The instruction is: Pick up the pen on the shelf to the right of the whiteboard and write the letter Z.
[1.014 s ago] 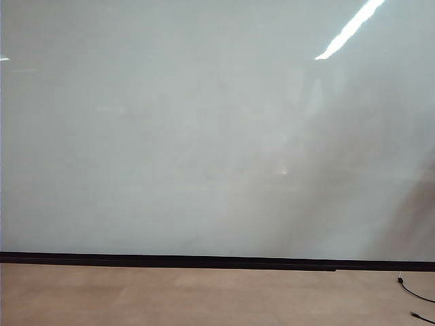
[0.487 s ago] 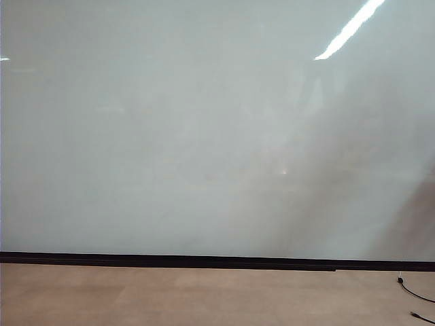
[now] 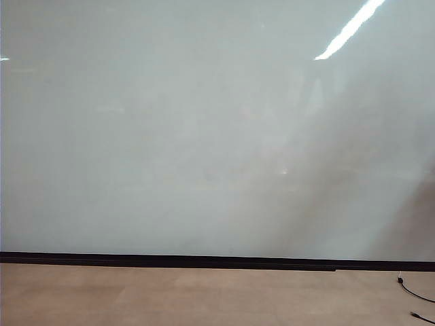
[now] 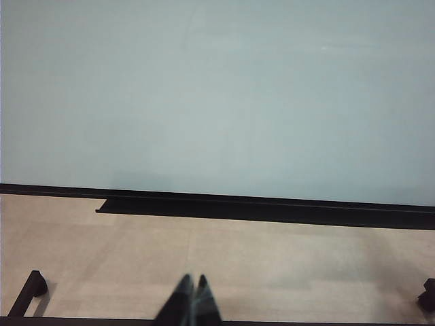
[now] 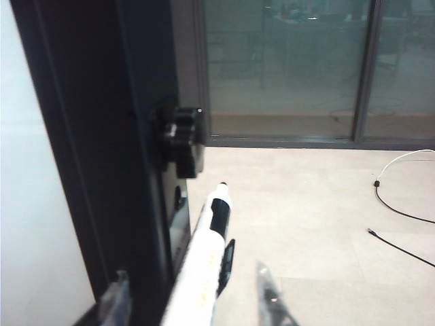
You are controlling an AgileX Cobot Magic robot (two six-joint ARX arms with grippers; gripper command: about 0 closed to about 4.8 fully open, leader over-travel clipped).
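The whiteboard [image 3: 204, 136] fills the exterior view, glossy and blank; no letter Z shows on it, and neither gripper is in that view. In the right wrist view the pen [image 5: 207, 251], white-barrelled with a black band and a small dark tip, stands beside the board's black side frame [image 5: 102, 136]. My right gripper [image 5: 190, 270] is open around the pen, with a gap between the barrel and each finger. The shelf under the pen is hidden. My left gripper [image 4: 194, 280] is shut and empty, low over the tan floor and facing the whiteboard [image 4: 217, 95].
A black knob [image 5: 182, 139] sticks out of the frame just beyond the pen. Black and white cables [image 5: 401, 210] lie on the floor, and a cable [image 3: 416, 293] shows at the exterior view's lower right. A black ledge [image 4: 272, 207] runs along the board's foot. Glass doors [image 5: 292, 61] stand behind.
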